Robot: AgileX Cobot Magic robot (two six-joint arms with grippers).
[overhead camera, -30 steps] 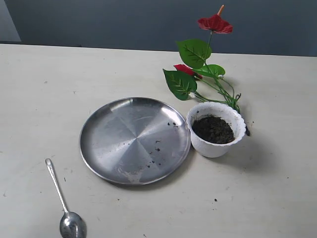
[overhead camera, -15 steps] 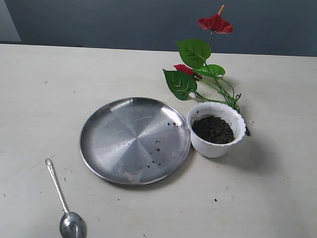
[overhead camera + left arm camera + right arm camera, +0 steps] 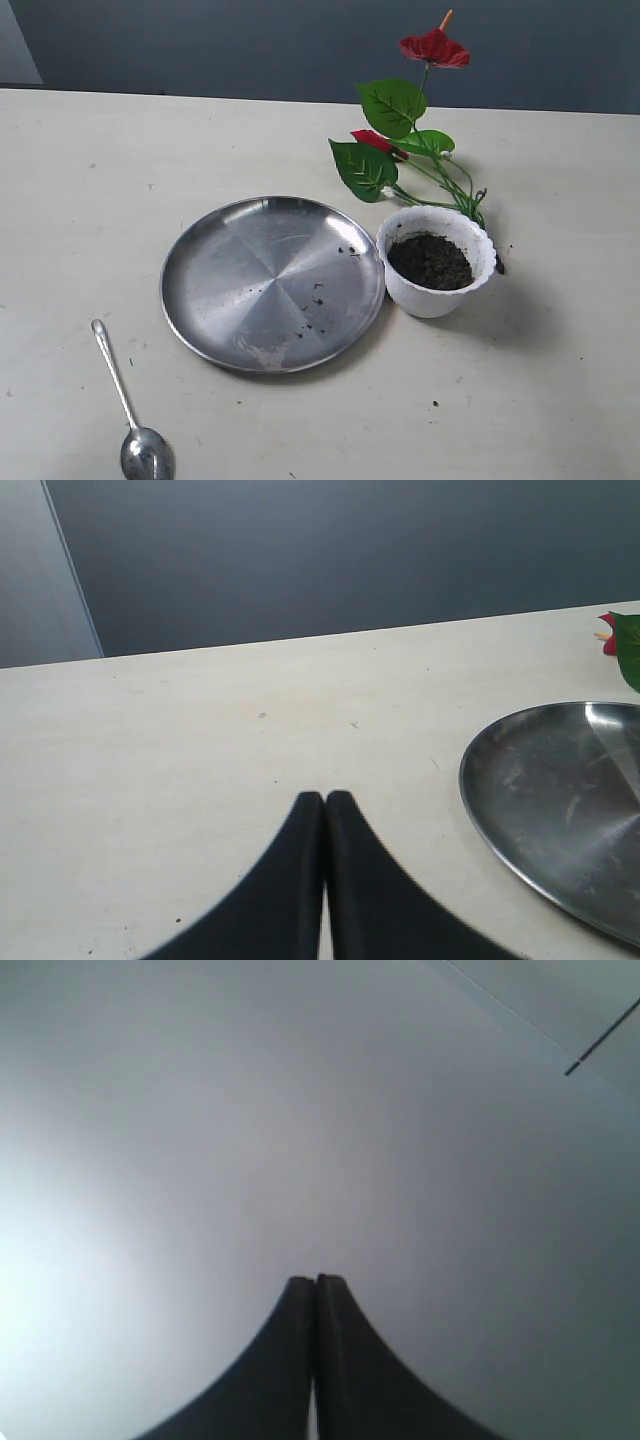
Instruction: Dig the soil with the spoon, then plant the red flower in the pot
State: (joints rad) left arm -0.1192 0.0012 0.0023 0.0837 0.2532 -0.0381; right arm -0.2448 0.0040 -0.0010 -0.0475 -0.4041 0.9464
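The white scalloped pot (image 3: 436, 262) stands right of centre on the table, holding dark crumbly soil (image 3: 430, 260). Behind it lies the red flower (image 3: 433, 47) with green leaves, its stems running down past the pot's far side. The silver spoon (image 3: 128, 404) lies at the front left, bowl toward the near edge. Neither gripper appears in the exterior view. My left gripper (image 3: 324, 798) is shut and empty over bare table, near the plate's rim. My right gripper (image 3: 316, 1281) is shut and empty, facing a plain grey surface.
A large round steel plate (image 3: 272, 281) (image 3: 560, 800) lies in the middle, left of the pot, with a few soil crumbs on it. A leaf and a red bloom (image 3: 610, 640) show at the edge of the left wrist view. A dark wall stands behind the table.
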